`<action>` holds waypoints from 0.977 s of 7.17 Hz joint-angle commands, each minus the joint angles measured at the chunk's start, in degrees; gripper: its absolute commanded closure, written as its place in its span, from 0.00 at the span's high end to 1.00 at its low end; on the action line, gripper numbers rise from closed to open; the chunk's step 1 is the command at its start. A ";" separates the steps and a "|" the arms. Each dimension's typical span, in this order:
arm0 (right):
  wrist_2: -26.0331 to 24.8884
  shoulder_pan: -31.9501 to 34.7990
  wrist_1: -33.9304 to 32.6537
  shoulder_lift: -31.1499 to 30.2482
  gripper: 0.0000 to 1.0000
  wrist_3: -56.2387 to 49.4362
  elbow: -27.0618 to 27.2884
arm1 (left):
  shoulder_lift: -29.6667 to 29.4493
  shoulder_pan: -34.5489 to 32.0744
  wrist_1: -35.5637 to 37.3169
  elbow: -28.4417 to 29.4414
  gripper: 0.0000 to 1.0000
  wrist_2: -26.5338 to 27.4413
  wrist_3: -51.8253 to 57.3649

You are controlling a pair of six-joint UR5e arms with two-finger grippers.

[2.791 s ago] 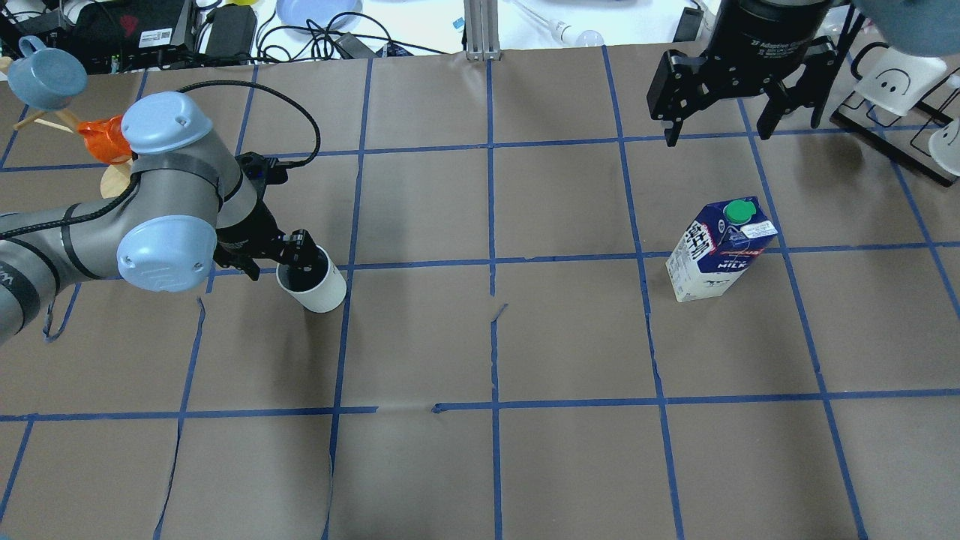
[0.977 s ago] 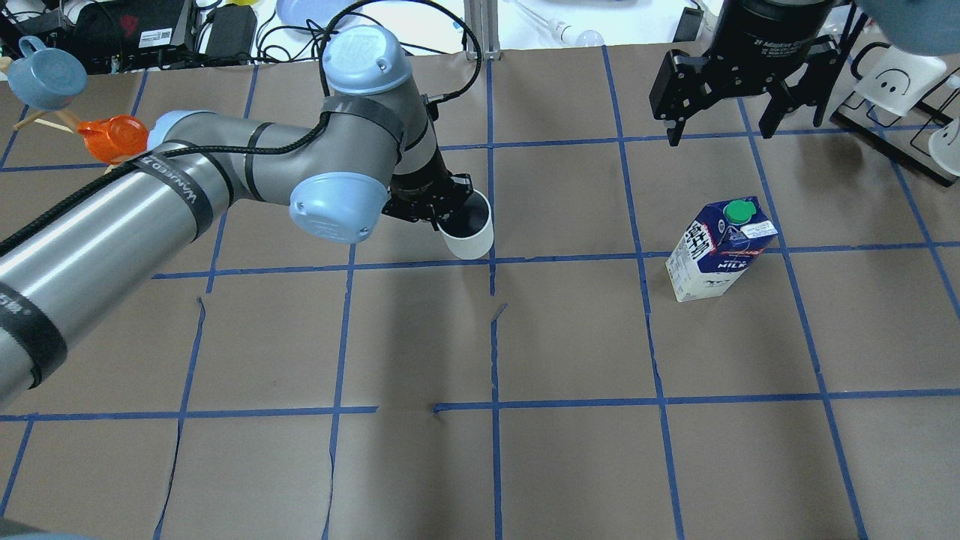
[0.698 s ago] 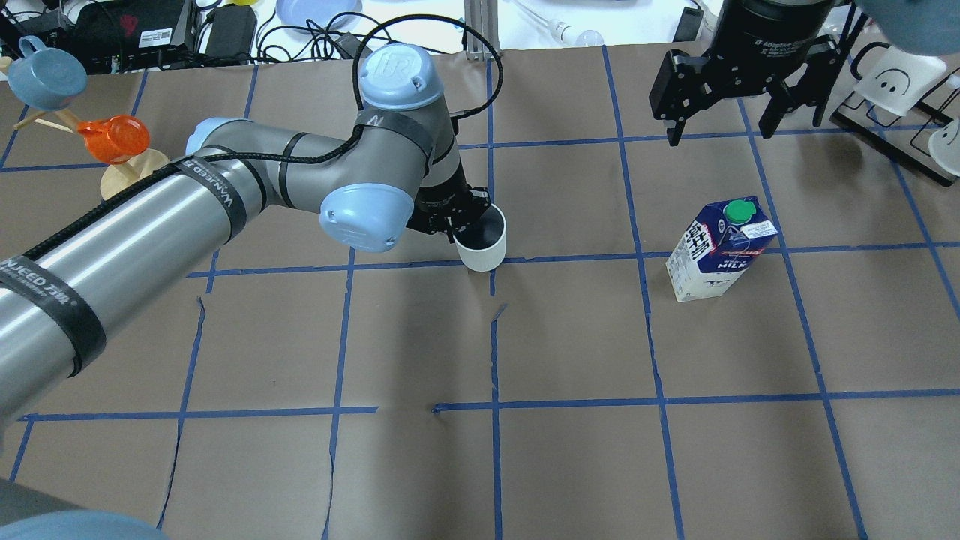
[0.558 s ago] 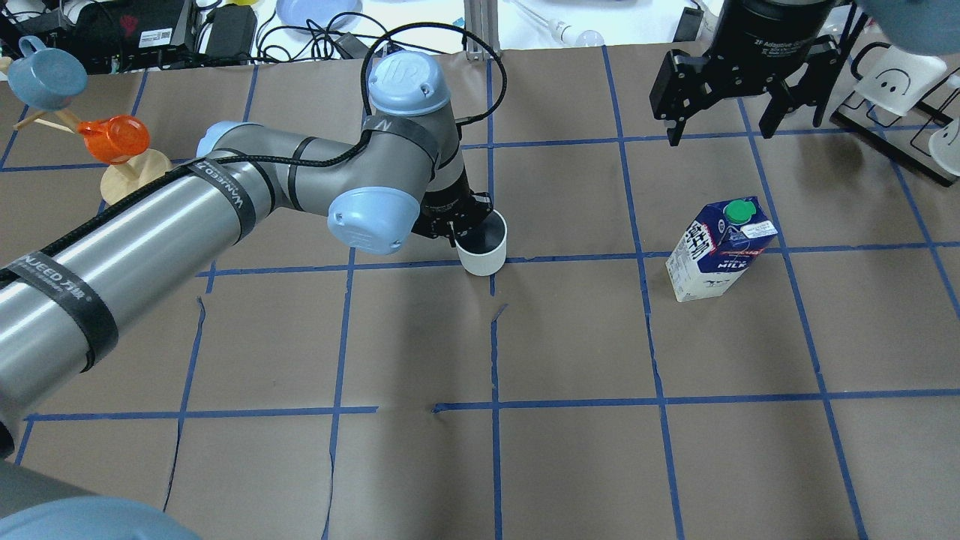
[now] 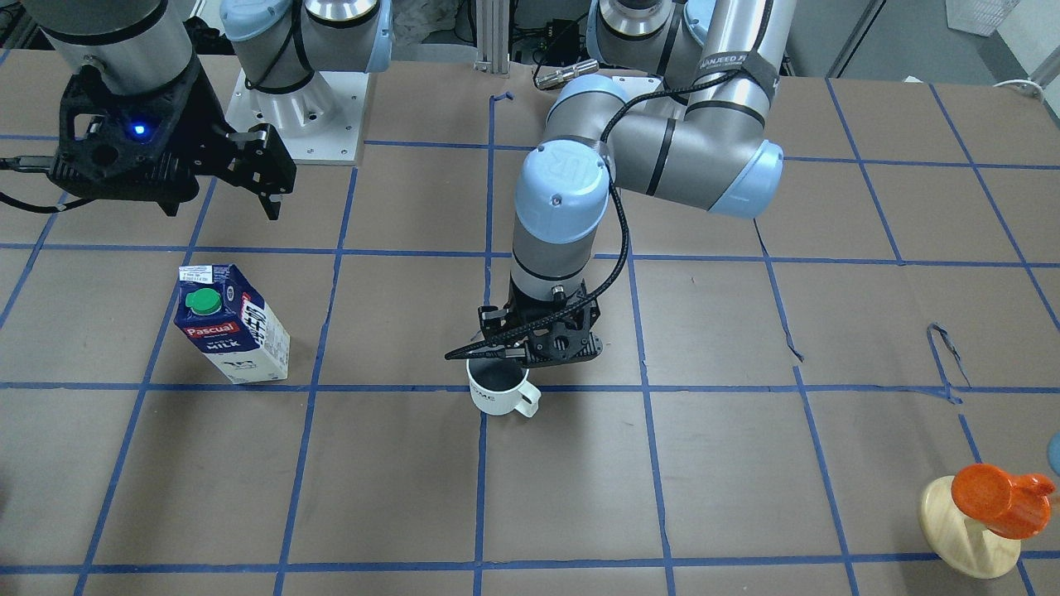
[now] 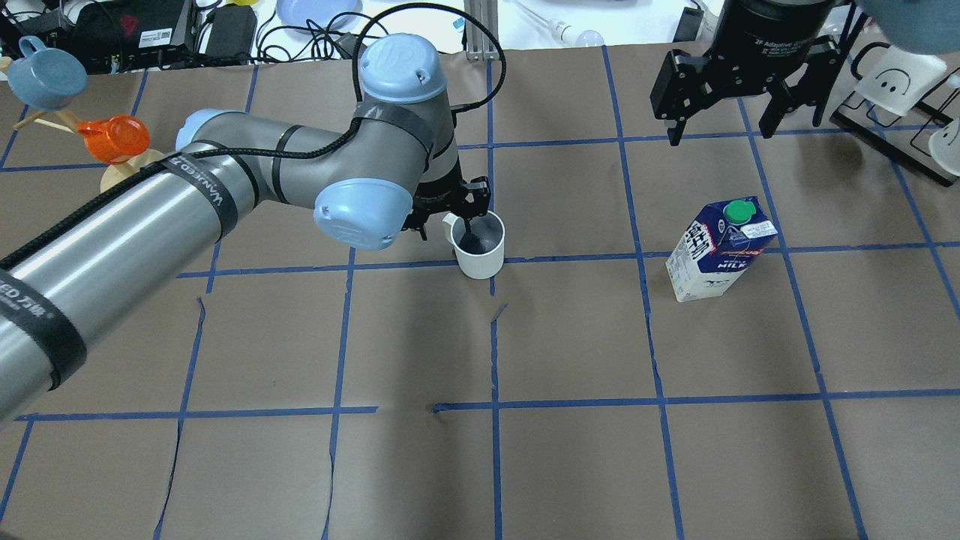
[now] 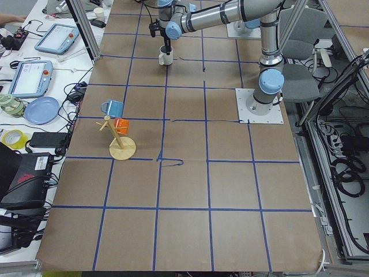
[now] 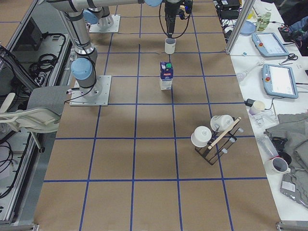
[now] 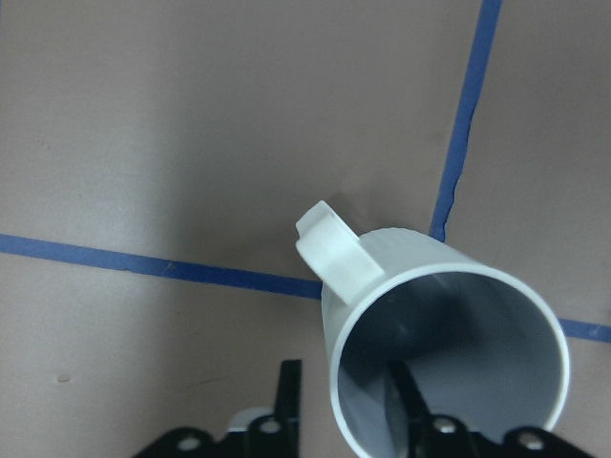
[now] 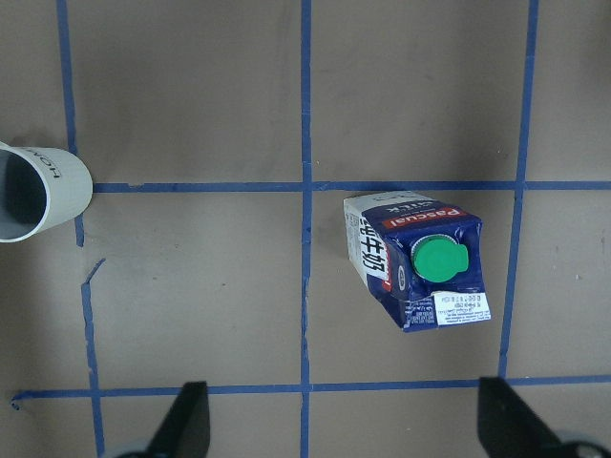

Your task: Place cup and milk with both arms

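Observation:
The white cup (image 6: pixel 480 253) stands upright on the brown table at a blue tape crossing near the middle, and also shows in the front view (image 5: pixel 495 396). My left gripper (image 6: pixel 444 225) is open over the cup's rim. In the left wrist view one finger (image 9: pixel 286 386) is outside by the handle and the other is inside the cup (image 9: pixel 449 286), clear of the wall. The milk (image 6: pixel 716 251) stands upright to the right, untouched. My right gripper (image 6: pixel 718 135) is open and empty, high above the table behind the milk (image 10: pixel 420 262).
A wooden stand holds an orange cup (image 6: pixel 112 139) and a blue mug (image 6: pixel 45 75) at the far left. A black wire rack with white mugs (image 6: pixel 900 90) stands at the far right. Cables and gear lie past the table's far edge.
My left arm carried the cup from the table's left to the middle. Its fingers, shut on the rim before, are now apart. The right arm and milk have not moved.

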 commanded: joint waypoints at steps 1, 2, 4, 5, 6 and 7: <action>0.45 -4.29 -2.34 2.86 1.00 -6.82 1.31 | 7.80 5.08 -6.26 1.09 1.00 0.76 11.59; 0.63 -7.28 -6.89 3.83 1.00 -8.34 5.41 | 12.02 10.17 -9.23 1.10 1.00 0.32 21.57; 0.46 -9.76 -18.74 5.85 1.00 -10.72 15.33 | 17.66 18.80 -14.52 1.36 1.00 -2.21 29.57; 0.63 -10.29 -19.50 6.04 1.00 -10.64 18.77 | 18.64 19.53 -14.88 1.88 1.00 -2.32 30.37; 0.63 -10.30 -18.81 6.39 1.00 -10.56 20.90 | 19.09 19.53 -14.97 3.10 1.00 -2.06 30.37; 0.28 -10.30 -18.72 6.83 0.98 -10.90 21.88 | 19.26 19.36 -15.06 2.51 1.00 -2.06 30.37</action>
